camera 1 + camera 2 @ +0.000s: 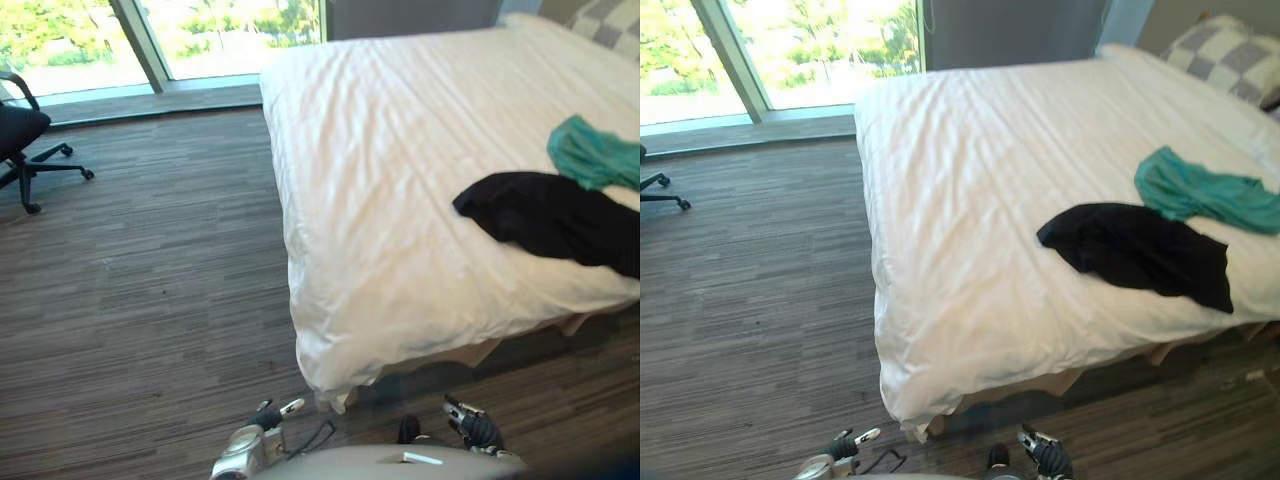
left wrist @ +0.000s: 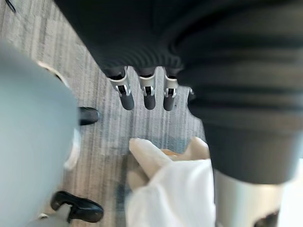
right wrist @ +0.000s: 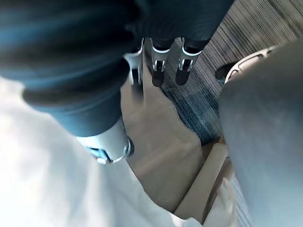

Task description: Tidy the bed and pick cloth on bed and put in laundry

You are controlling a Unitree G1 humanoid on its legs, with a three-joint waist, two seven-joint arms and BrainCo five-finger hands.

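A black cloth lies crumpled on the near right part of the white bed. Just behind it, touching its far edge, lies a teal cloth. Both hands hang low at the foot corner of the bed, well short of the clothes. My left hand is open, its fingers relaxed over the floor with nothing in them. My right hand is open too, its fingers hanging empty beside the duvet's overhang.
A checked pillow rests at the bed's far right head end. A black office chair stands at the far left by the window. Grey streaked carpet spreads left of the bed.
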